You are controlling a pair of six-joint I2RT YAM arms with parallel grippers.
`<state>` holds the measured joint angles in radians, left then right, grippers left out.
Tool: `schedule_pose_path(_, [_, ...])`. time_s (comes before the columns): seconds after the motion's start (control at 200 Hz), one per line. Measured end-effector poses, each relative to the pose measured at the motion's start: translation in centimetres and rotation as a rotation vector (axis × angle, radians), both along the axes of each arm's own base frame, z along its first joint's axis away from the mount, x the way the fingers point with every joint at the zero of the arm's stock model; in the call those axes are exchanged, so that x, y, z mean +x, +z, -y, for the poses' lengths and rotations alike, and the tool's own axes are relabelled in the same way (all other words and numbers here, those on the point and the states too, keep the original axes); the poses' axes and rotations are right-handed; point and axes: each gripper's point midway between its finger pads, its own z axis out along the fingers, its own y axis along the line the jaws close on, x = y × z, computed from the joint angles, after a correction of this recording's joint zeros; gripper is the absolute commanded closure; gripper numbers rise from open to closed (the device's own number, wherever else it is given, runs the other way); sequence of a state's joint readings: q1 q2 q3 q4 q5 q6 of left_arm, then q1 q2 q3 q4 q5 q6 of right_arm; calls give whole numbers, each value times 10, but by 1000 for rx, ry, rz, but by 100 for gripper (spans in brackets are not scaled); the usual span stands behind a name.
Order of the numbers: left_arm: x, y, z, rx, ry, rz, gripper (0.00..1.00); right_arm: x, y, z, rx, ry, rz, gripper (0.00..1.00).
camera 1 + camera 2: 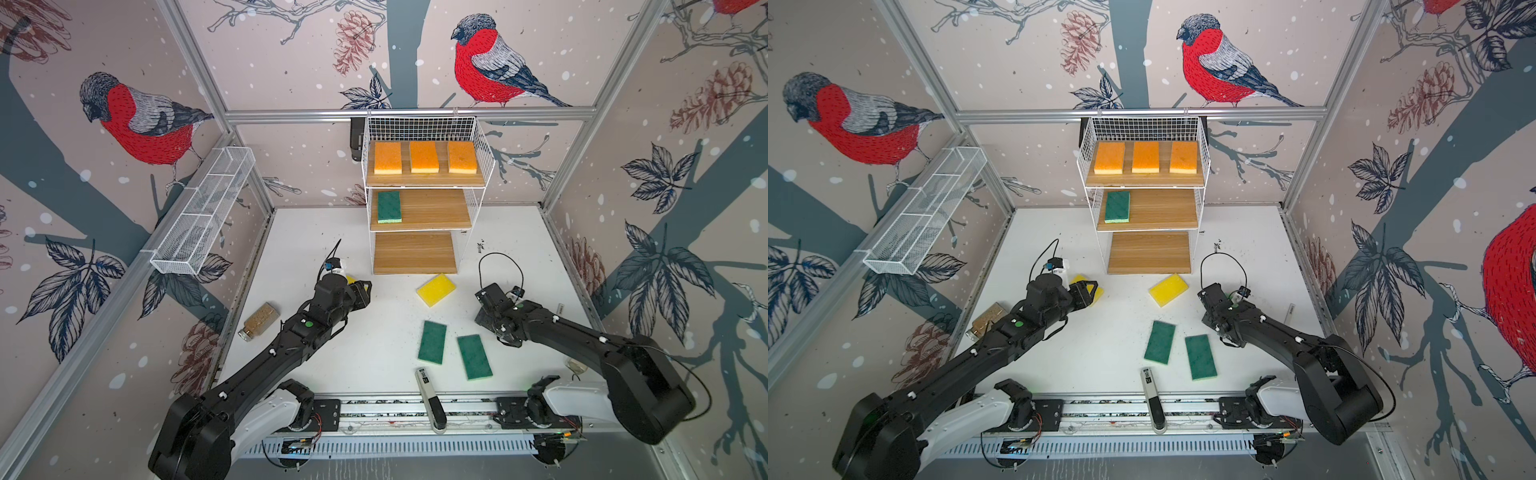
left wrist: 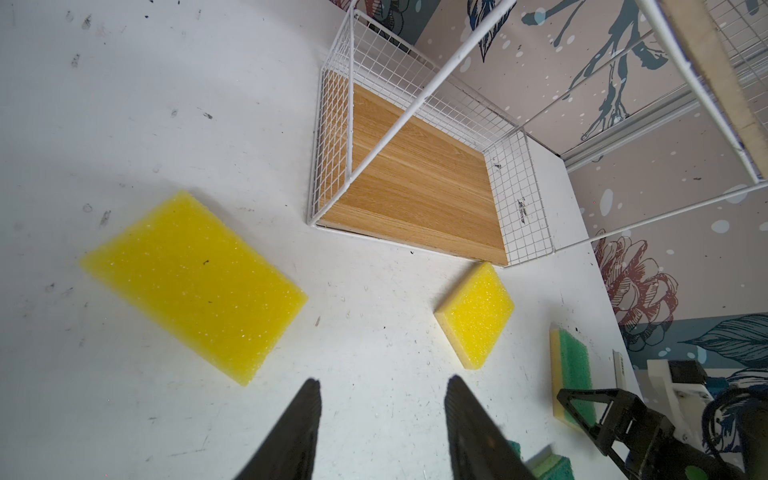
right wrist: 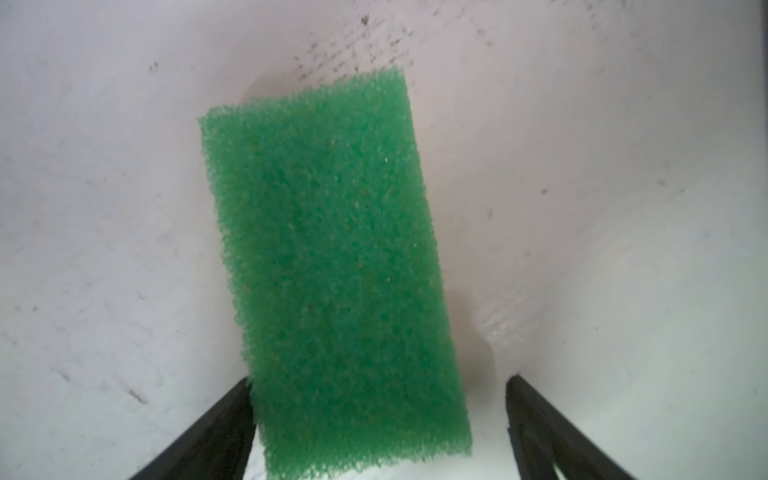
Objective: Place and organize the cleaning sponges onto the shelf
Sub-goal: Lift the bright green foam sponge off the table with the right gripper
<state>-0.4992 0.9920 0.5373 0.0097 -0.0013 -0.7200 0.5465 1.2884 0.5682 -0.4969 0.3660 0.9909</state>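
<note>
Green sponge (image 3: 332,266) lies between wide-open jaws of the right claw (image 3: 380,381), apparently lined up for pickup, while left claw (image 2: 384,380) hangs open near yellow sponge (image 2: 195,282).

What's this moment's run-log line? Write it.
left gripper: open, empty | right gripper: open over loose green sponge | shelf: three orange sponges, one shelved green sponge

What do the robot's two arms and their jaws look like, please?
The left arm and right arm are black with white base links, small white knobs and a green dot near each wrist. Thin black cables loop above the wrists. The jaws are black and tapered.
</note>
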Motion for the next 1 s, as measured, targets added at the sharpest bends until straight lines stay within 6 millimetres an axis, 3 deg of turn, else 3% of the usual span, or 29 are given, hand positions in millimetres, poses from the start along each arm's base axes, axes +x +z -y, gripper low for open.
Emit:
schedule_pose_path(0.441, [-4, -2, -3, -32, 22, -13, 51, 1, -10, -2, -23, 71, -19, 15])
schedule_pose_path(0.766, [-6, 5, -5, -56, 37, 0, 53, 9, -10, -9, -22, 118, 13, 30])
schedule_pose_path(1.001, [-7, 8, -9, -51, 52, 10, 53, 3, -10, -11, -22, 141, 6, 31])
